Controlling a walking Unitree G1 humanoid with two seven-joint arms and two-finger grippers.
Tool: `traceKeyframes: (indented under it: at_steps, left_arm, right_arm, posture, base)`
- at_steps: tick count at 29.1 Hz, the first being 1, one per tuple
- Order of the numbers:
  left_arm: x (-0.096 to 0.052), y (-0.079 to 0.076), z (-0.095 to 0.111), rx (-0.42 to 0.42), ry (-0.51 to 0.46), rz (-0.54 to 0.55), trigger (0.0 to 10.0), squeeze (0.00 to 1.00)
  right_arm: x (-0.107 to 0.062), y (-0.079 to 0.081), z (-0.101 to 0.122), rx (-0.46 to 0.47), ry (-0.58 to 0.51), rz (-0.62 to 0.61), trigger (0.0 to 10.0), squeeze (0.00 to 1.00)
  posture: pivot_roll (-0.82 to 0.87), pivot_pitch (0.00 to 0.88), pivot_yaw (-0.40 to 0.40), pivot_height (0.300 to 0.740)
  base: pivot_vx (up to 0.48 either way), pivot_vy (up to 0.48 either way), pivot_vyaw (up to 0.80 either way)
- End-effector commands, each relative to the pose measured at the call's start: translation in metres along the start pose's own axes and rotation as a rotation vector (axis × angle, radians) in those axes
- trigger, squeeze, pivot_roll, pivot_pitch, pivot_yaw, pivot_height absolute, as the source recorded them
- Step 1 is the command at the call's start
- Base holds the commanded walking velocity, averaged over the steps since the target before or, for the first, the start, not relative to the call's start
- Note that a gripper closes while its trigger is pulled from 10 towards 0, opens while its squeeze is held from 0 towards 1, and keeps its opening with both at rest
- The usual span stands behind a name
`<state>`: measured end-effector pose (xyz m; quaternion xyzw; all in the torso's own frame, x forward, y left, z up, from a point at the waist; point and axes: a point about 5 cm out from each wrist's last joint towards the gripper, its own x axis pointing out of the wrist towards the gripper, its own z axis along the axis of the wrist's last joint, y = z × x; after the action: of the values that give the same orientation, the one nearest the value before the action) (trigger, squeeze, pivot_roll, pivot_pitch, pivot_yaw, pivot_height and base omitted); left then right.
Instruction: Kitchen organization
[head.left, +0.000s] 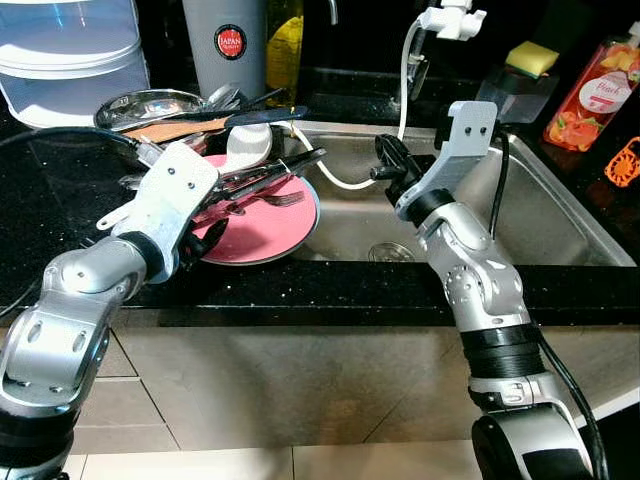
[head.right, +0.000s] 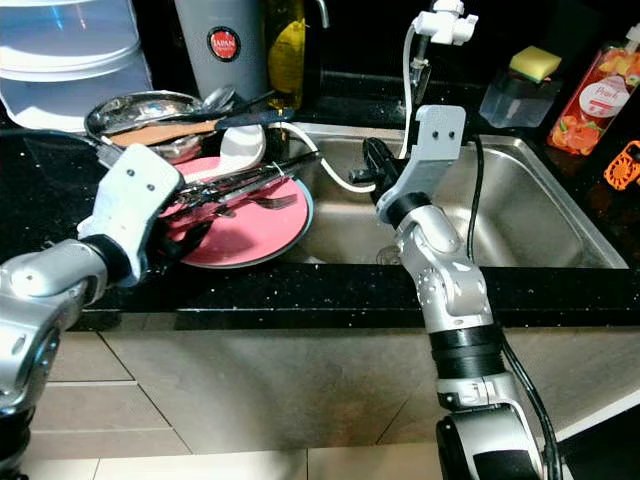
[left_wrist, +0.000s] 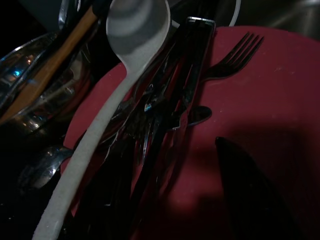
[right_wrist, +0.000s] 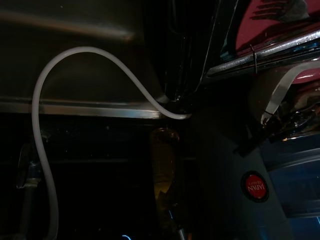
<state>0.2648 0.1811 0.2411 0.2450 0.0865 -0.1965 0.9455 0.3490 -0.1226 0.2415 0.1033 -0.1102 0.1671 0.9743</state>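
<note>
Black counter (head.left: 60, 250), one pink plate (head.left: 270, 232) (cutlery-laden); one sink (head.left: 545, 215)

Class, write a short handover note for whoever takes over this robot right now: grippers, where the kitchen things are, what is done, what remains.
Left gripper: over the round pink plate at the counter's edge, holding nothing visible.
Right gripper: hovering above the steel sink, near the thin white hose.
Dark cutlery and a white plastic spoon lie piled on the plate.
Done: nothing sorted.
Left: clear the cutlery and plate.
</note>
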Motion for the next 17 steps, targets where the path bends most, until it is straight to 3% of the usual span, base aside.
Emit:
traceKeyframes:
  at_steps: [1,2,3,4,6,7,8,9,10,17]
  left_arm:
    - [0.003,-0.006,-0.002,-0.019,-0.01,-0.041,9.9,0.0]
    - [0.004,-0.007,-0.004,-0.017,-0.001,-0.044,7.2,0.0]
    - [0.004,-0.007,-0.006,-0.015,0.005,-0.045,7.2,0.0]
    - [0.004,-0.007,-0.007,-0.016,0.008,-0.047,4.3,0.0]
    - [0.004,-0.007,-0.009,-0.002,0.021,-0.046,4.3,0.0]
    - [0.004,-0.007,-0.011,0.013,0.032,-0.046,1.9,0.0]
    - [0.004,-0.007,-0.011,0.013,0.032,-0.046,1.9,0.0]
    - [0.005,-0.007,-0.013,0.025,0.042,-0.042,0.5,0.0]
    - [0.005,-0.006,-0.014,0.035,0.047,-0.04,0.0,0.0]
    - [0.005,-0.004,-0.013,0.066,0.044,-0.021,0.0,0.0]
  right_arm:
    - [-0.003,-0.004,0.0,0.001,-0.005,-0.013,10.0,0.0]
    - [-0.003,-0.004,0.001,0.0,-0.005,-0.013,10.0,0.0]
    - [-0.003,-0.004,0.001,0.0,-0.006,-0.013,10.0,0.0]
    - [-0.004,-0.004,0.001,0.0,-0.006,-0.013,10.0,0.0]
    - [-0.004,-0.004,0.001,0.0,-0.006,-0.014,10.0,0.0]
    - [-0.004,-0.004,0.001,0.0,-0.006,-0.015,10.0,0.0]
    - [-0.004,-0.004,0.001,0.0,-0.006,-0.015,10.0,0.0]
    - [-0.003,-0.004,0.001,0.0,-0.006,-0.015,10.0,0.0]
    - [-0.003,-0.004,0.001,0.0,-0.005,-0.015,10.0,0.0]
    - [-0.003,-0.004,0.0,0.002,-0.001,-0.017,10.0,0.0]
  posture:
    - [0.3,0.0,-0.093,0.74]
    - [0.3,0.0,-0.092,0.74]
    - [0.3,0.0,-0.093,0.74]
    - [0.3,0.0,-0.093,0.74]
    - [0.3,0.0,-0.093,0.74]
    - [0.3,0.0,-0.094,0.74]
    - [0.3,0.0,-0.094,0.74]
    - [0.3,0.0,-0.094,0.74]
    - [0.3,0.0,-0.094,0.74]
    - [0.3,0.0,-0.095,0.74]
  base:
    - [0.0,0.0,0.0]
    - [0.0,0.0,0.0]
    - [0.0,0.0,0.0]
    - [0.0,0.0,0.0]
    - [0.0,0.0,0.0]
    - [0.0,0.0,0.0]
    - [0.0,0.0,0.0]
    - [0.0,0.0,0.0]
    - [0.0,0.0,0.0]
    - [0.0,0.0,0.0]
